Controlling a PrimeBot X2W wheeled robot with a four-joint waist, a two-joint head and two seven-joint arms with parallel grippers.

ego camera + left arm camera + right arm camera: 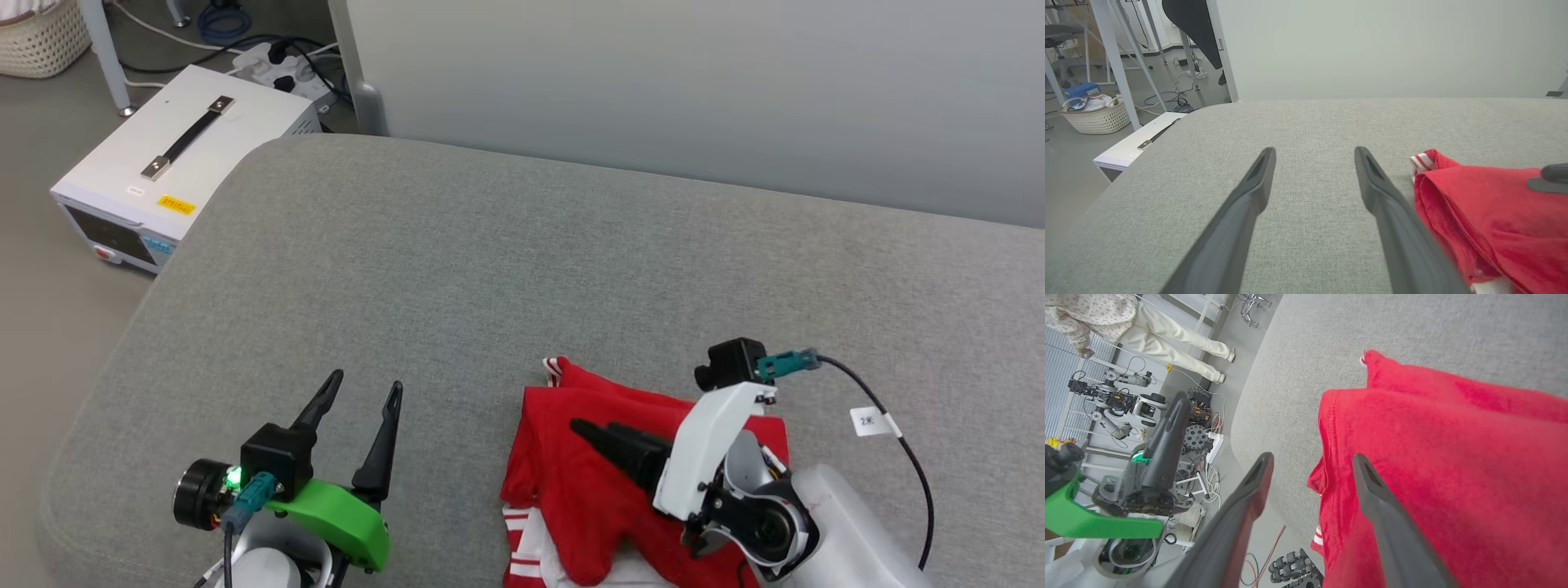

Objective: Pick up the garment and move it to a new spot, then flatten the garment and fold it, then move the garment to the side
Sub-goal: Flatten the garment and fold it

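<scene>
- Across the whole scene before me, a grey fabric-covered surface is stretching from near to far, its far left corner rounding off.
- On the near right part of that surface the garment is lying gathered into a compact red bundle. Red-and-white striped trim is peeking out at its near left edge and at its far left corner.
- Beyond the surface's far left corner a white box with a black carrying handle is sitting on the floor, with cables trailing behind it.
- I am reaching my right gripper leftward over the top of the garment with the fingers spread wide. One finger is lying across the red cloth and the other is over it too. I am pinching no cloth between them, and I cannot tell whether they are touching the fabric.
- I am hovering my left gripper over bare grey surface just left of the garment, pointing far, with the fingers spread wide and nothing between them.
- Farther left on the floor a pale woven basket is standing.
- Near my right wrist a small white tag is hanging on a black cable.
</scene>
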